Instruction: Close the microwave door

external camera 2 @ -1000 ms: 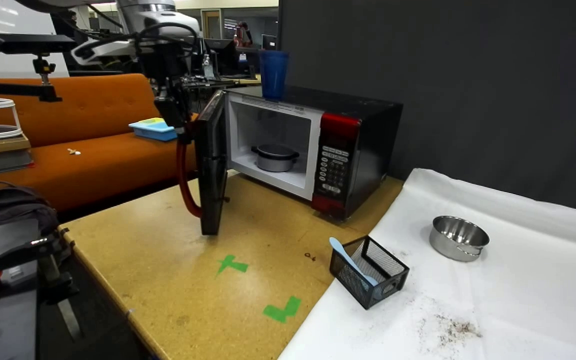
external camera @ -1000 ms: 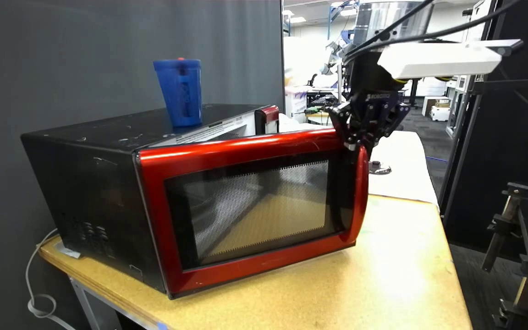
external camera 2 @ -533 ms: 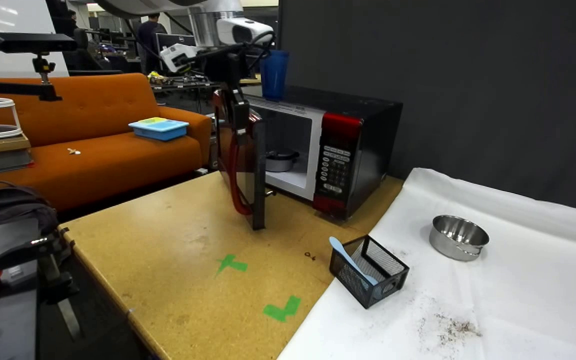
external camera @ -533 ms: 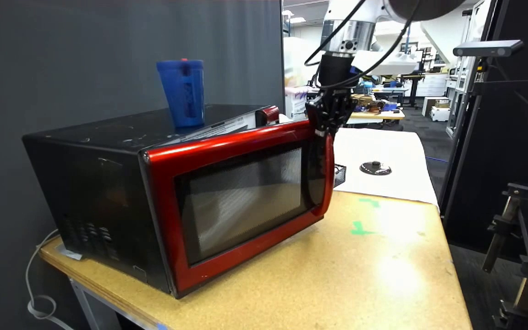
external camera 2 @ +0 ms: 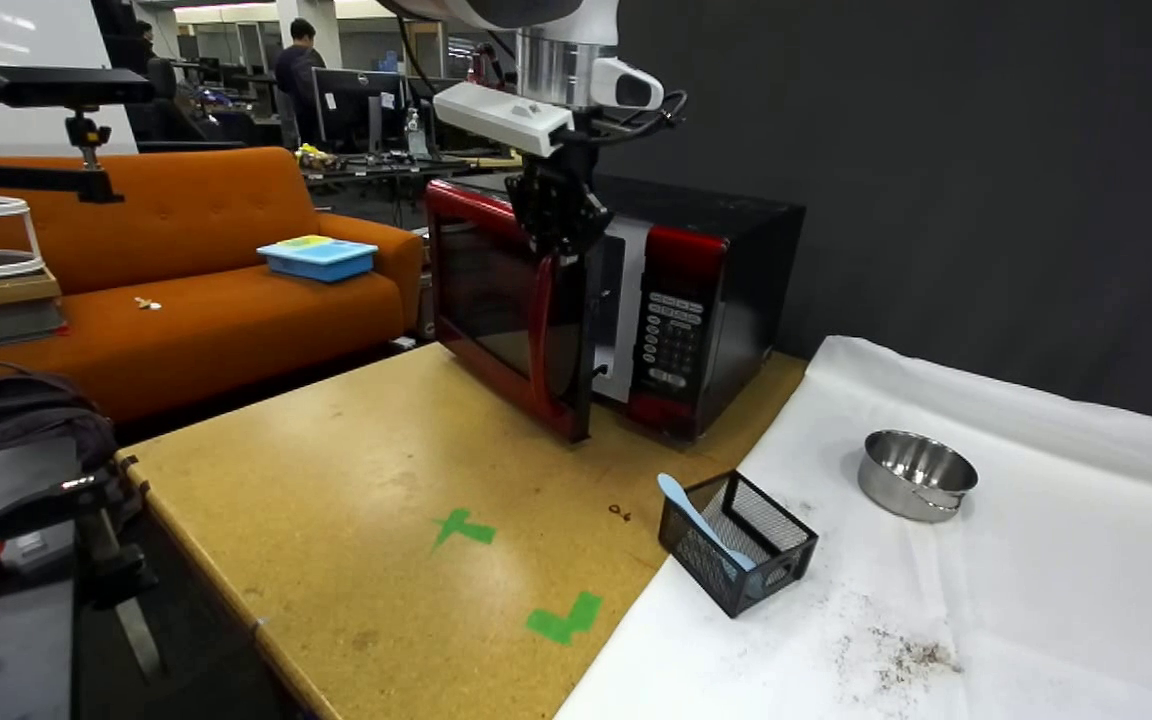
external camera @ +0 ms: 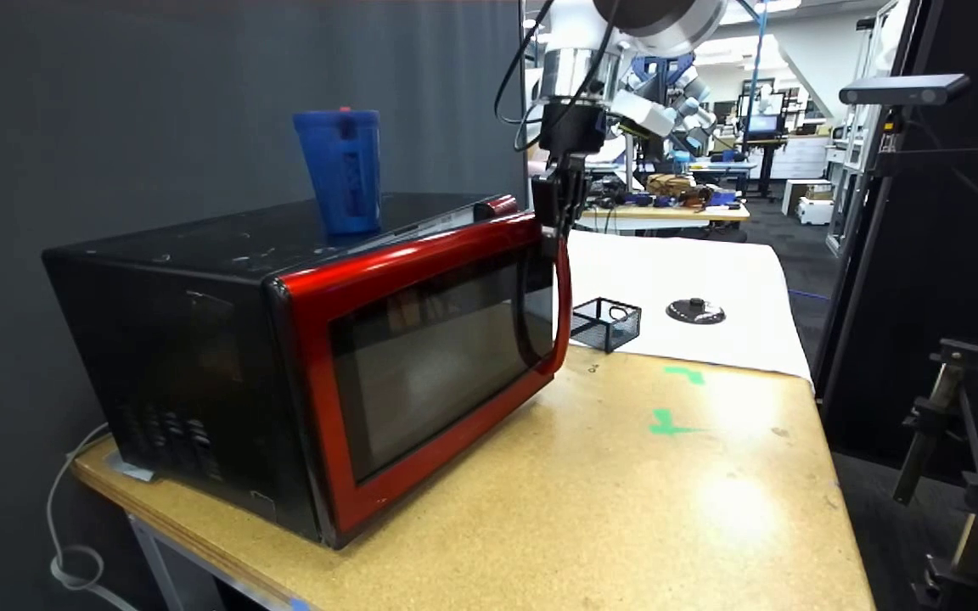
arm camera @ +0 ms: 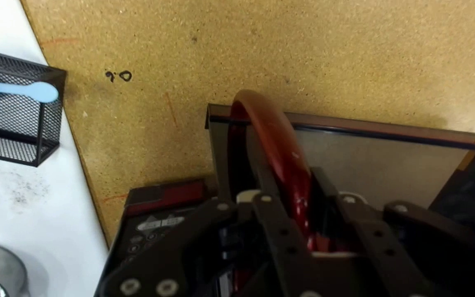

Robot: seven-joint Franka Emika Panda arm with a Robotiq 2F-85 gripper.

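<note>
At ajar door (external camera 2: 491, 290) — gripper (arm camera: 293, 177) around handle (arm camera: 279, 142)

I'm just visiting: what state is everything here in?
Microwave door: partly open
Gripper: closed around the red handle
Microwave: upright on the table
Blue cup: upright atop the microwave
Wire basket: upright, open-topped
Blue spoon: tilted inside the basket
Metal bowl: upright, uncovered
Round lid: flat, knob up

Handwriting (arm camera: 118, 76) in black on the counter (arm camera: 324, 49), and it's reading 9.0 in the wrist view, or 0.6 turned the other way up! Across to the microwave (external camera 2: 688, 262): rows of button labels (external camera 2: 674, 336), far too small to make out.
</note>
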